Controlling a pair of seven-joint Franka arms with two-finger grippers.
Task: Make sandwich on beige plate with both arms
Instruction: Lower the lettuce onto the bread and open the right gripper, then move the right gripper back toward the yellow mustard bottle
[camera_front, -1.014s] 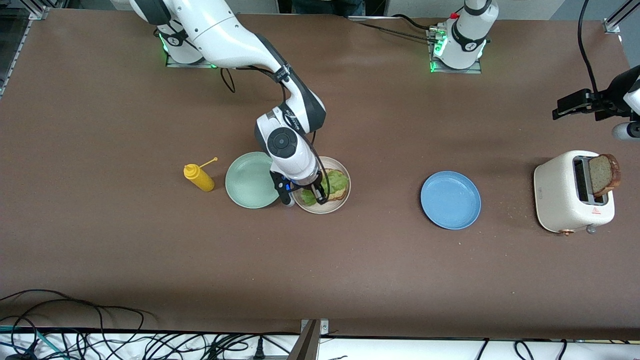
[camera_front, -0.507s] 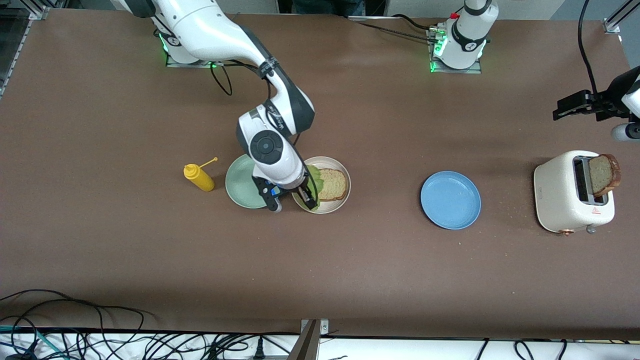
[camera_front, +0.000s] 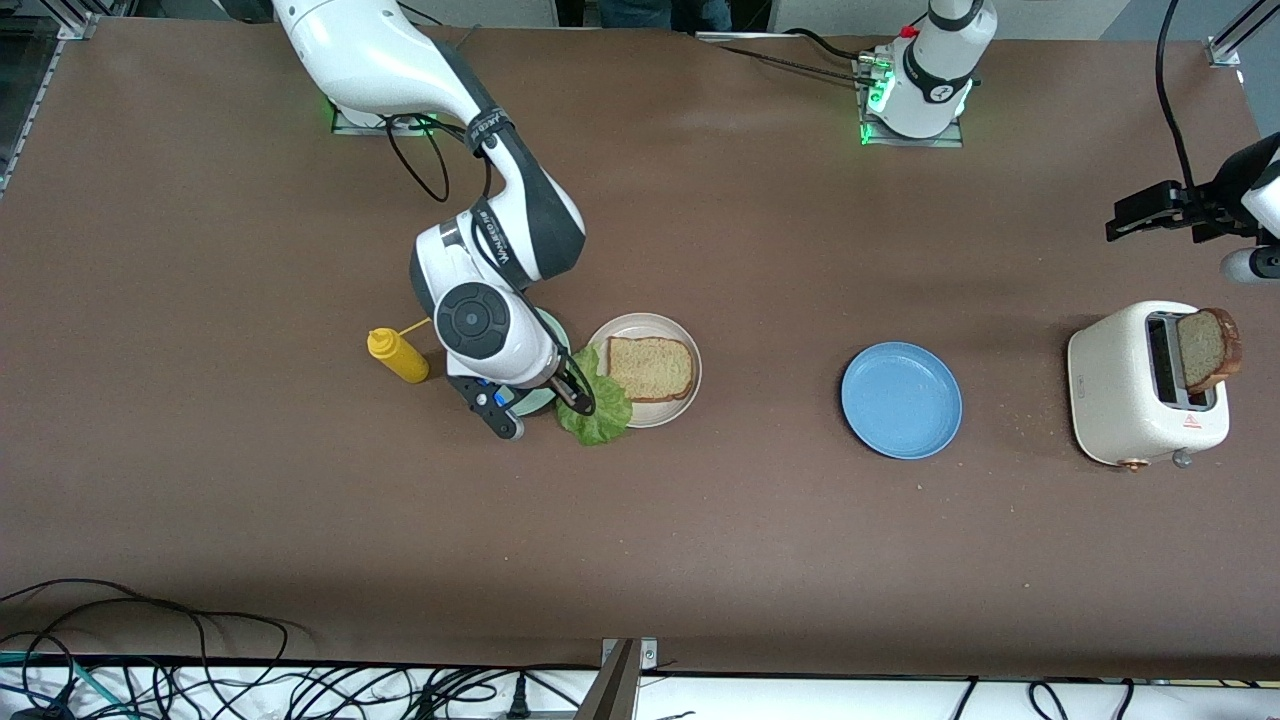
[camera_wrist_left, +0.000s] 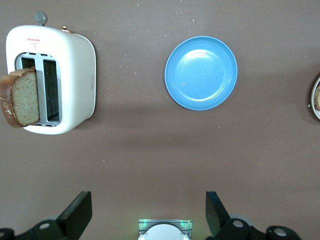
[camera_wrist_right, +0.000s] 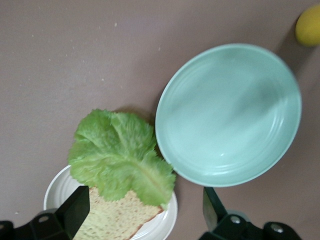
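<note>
One bread slice (camera_front: 650, 368) lies flat on the beige plate (camera_front: 640, 322). The lettuce leaf (camera_front: 597, 408) hangs over that plate's rim, partly on the bread's corner (camera_wrist_right: 112, 217) and partly on the table, beside the mint-green plate. My right gripper (camera_front: 536, 405) hovers open over the gap between the two plates, one finger (camera_front: 575, 395) at the leaf's edge; it holds nothing. A second bread slice (camera_front: 1208, 348) sticks out of the toaster (camera_front: 1145, 385). My left gripper (camera_wrist_left: 149, 215) waits open and empty in the air by the toaster.
The mint-green plate (camera_wrist_right: 227, 115) sits mostly under the right hand. A yellow squeeze bottle (camera_front: 398, 355) stands beside it, toward the right arm's end. A blue plate (camera_front: 901, 400) lies between the beige plate and the toaster. Crumbs dot the table around the toaster.
The right gripper opened and swung from over the beige plate toward the mint-green plate. The lettuce slid off the bread with it and now overhangs the rim. The left arm stayed still.
</note>
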